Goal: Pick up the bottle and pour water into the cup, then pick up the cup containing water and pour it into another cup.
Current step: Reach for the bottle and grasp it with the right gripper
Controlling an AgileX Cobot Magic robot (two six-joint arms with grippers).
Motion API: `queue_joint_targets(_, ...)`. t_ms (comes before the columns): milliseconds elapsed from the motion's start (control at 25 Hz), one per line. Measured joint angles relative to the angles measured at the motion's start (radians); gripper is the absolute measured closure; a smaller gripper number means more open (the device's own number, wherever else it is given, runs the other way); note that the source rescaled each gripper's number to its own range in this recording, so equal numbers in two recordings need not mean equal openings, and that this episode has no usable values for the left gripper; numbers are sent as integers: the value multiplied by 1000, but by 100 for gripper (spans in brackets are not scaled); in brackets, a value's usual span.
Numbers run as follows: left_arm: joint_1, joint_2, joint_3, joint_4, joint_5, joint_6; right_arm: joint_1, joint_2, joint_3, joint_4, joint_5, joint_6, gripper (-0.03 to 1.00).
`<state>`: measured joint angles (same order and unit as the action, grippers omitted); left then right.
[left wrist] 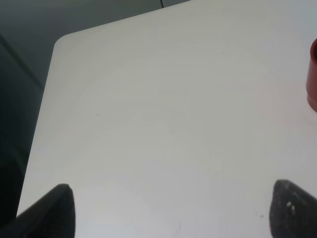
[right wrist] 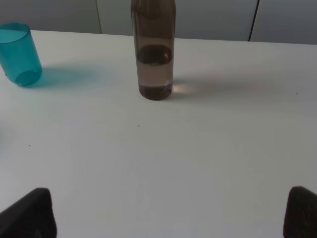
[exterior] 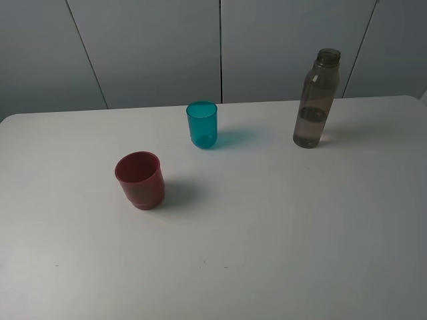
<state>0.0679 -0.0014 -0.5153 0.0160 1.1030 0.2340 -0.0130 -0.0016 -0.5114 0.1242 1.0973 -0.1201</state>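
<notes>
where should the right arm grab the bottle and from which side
Take the bottle around its straight middle, above the water, coming in level from the near side, where the open right tool faces it. It stands upright, slim and round, so the tool can likely span it. The neck is open, so keep it upright.

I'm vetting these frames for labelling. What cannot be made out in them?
The bottle: in the right wrist view, its neck is cut off by the frame edge.
The red cup: in the left wrist view, only a sliver shows at the frame edge.
The left tool and right tool: only fingertips show in the wrist views, and neither appears in the exterior high view.
</notes>
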Motion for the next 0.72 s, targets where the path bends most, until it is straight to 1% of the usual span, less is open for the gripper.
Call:
queue_joint_targets(640, 0, 0, 0, 0, 0, 0, 0, 0, 0, 0, 0, 0, -3)
queue_joint_targets(720, 0, 0, 0, 0, 0, 0, 0, 0, 0, 22, 0, 0, -3)
